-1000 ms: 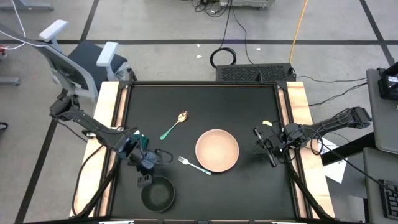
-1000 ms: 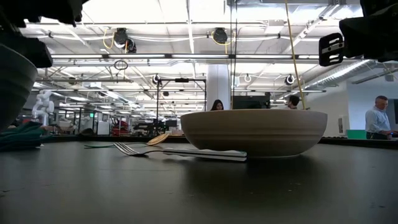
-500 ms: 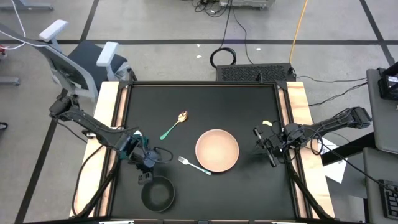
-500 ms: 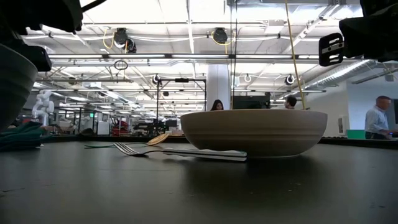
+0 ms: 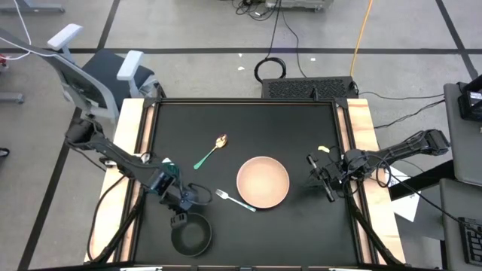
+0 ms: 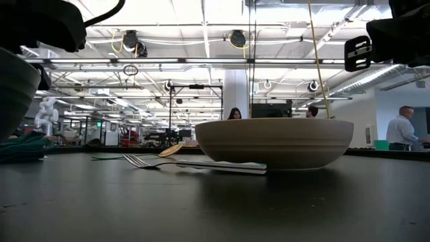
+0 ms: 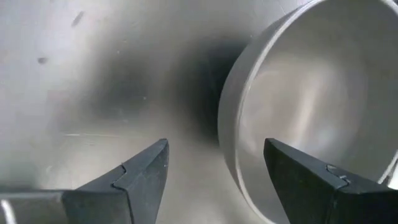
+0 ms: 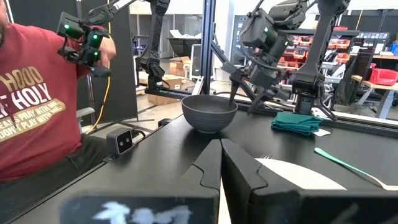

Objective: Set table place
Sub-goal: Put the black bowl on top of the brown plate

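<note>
The black bowl [image 5: 190, 235] stands on its base near the table's near left corner and also shows in the low view [image 6: 13, 87]. My left gripper [image 5: 179, 220] is open just above the bowl's far rim [image 7: 231, 124]; one finger [image 7: 140, 177] is outside the wall and the other [image 7: 305, 177] is over the inside, with no touch showing. The pinkish plate [image 5: 263, 181] sits mid-table. The silver fork [image 5: 236, 200] lies at its near left edge. The green-handled spoon [image 5: 211, 151] lies farther back. My right gripper [image 5: 320, 177] is shut and empty to the right of the plate.
A green cloth [image 5: 171, 165] lies by the left arm and also shows in the right wrist view [image 8: 298, 121]. A small yellow object [image 5: 322, 150] lies near the right gripper. A person in a red shirt [image 8: 34, 106] sits beyond the table's near edge.
My left gripper has moved a little toward the table's right and near edges, closer over the bowl's rim. The bowl, plate, fork and spoon have stayed in place.
</note>
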Motion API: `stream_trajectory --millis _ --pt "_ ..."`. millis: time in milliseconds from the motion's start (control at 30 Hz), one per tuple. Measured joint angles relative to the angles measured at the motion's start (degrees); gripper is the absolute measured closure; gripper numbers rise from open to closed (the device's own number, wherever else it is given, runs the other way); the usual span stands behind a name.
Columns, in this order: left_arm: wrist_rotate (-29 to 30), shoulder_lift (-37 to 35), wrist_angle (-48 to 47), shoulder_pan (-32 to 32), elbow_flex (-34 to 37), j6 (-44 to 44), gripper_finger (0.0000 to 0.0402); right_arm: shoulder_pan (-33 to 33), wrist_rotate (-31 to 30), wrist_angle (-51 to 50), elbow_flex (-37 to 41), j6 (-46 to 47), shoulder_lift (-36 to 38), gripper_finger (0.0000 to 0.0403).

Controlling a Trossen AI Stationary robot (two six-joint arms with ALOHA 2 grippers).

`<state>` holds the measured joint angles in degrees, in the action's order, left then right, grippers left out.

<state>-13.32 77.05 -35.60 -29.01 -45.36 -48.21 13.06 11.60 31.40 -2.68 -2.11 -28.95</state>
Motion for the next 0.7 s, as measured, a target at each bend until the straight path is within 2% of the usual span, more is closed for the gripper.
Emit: stream_trajectory --millis 367,700 --pt "-0.8 4.8 6.0 -1.9 0.0 -1.8 0.0135 0.0 0.0 0.0 0.0 0.0 0.0 0.0403" --pt "-0.7 6.2 5.8 -2.2 0.0 -1.4 0.0135 0.0 -0.7 0.0 0.0 0.0 0.0 0.0403"
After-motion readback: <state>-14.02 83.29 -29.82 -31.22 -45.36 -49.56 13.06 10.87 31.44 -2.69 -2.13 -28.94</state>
